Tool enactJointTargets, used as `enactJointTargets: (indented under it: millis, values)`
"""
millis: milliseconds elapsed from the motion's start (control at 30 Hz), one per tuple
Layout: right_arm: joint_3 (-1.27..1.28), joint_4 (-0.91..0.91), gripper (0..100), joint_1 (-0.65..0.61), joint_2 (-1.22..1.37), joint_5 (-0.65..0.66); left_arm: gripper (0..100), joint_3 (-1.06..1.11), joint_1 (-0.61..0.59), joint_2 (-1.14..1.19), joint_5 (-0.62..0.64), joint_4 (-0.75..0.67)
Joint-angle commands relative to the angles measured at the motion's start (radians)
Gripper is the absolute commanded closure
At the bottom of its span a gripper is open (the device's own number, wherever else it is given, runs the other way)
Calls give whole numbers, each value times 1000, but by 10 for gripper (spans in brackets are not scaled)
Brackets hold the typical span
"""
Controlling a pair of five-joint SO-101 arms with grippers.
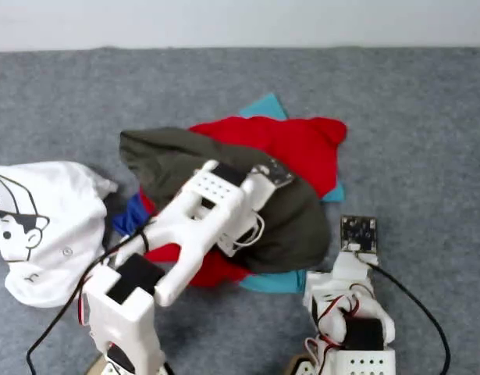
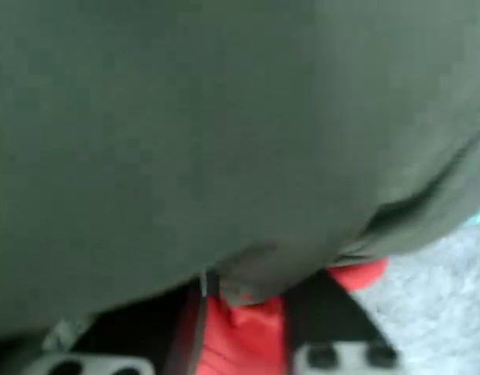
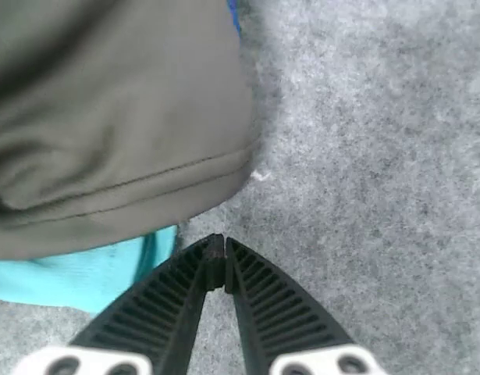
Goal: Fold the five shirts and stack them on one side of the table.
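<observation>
Right pincer [image 3: 220,251] (tips touching) beside olive shirt [image 3: 107,117]; teal shirt [image 3: 76,277] underneath.

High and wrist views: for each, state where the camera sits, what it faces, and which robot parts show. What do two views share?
High view: fixed above, looking down on the table; left arm, right arm show.
Left wrist view: on the left wrist, close against the green shirt; left gripper shows.
Right wrist view: on the right wrist, facing the table; right gripper shows, fingers shut.
Shared: all three show the green shirt.
</observation>
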Motion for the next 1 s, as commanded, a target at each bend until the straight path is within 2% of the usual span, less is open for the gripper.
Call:
enactJointTargets:
  millis: [0, 167, 300, 600, 800, 967]
  values:
    - [15, 2, 989, 1, -7, -8, 987, -74, -43, -5, -31, 29]
    - [15, 2, 989, 1, -7, -8, 987, -260, -206, -72, -31, 163]
    - [15, 2, 989, 1, -7, -8, 987, -414, -362, -221, -38, 206]
    - [15, 2, 989, 1, -7, -8, 987, -591, -786, -445, -166, 199]
    - [15, 2, 989, 1, -7, -8, 987, -733, -1114, -456, -189, 150]
    - [15, 2, 989, 1, -7, -8, 987, -746, -1295, -456, -189, 94]
